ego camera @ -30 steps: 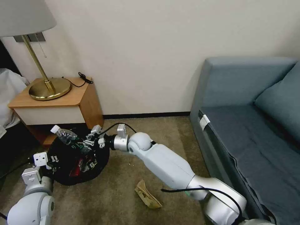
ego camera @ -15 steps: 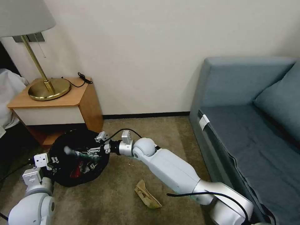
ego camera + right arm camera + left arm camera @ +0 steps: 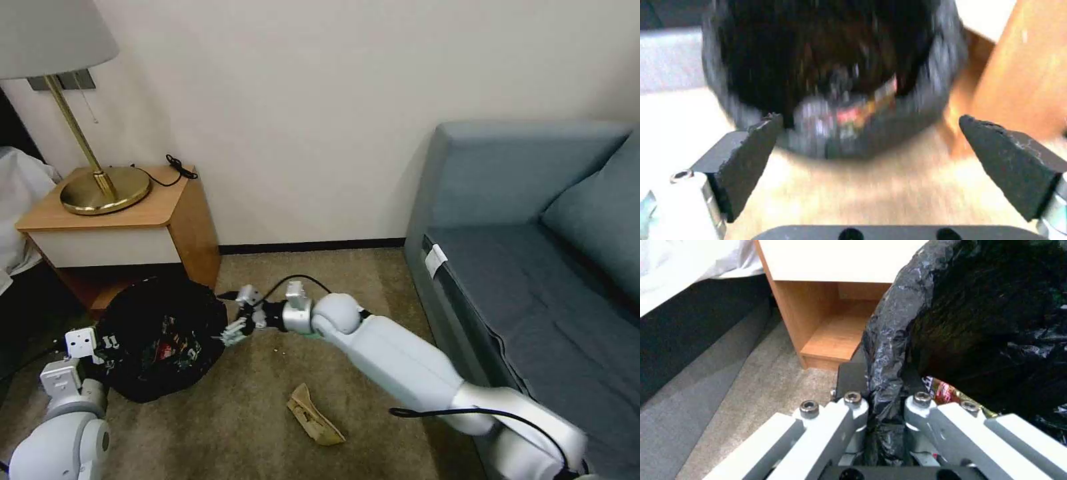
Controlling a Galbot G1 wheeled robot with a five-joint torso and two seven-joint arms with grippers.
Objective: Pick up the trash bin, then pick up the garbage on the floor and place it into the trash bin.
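Head view: trash bin, round, lined with wrinkly black bag, held tilted above the carpet just in front of the wooden nightstand; red and pale litter shows inside it. My left gripper pinches its near-left rim. My right gripper hangs just beside the bin's right edge, fingers spread, nothing in them. A tan wrapper lies flat on open carpet, apart from the bin and near my right forearm. Sofa closes off the right side; bare carpet lies between it and the bin.

Left wrist view: my left gripper is clamped narrow on a fold of the trash bin liner; a red-and-white packet peeks beside one finger. Nightstand base stands close behind.

Right wrist view: my right gripper stands wide and empty, the trash bin mouth ahead, blurred.
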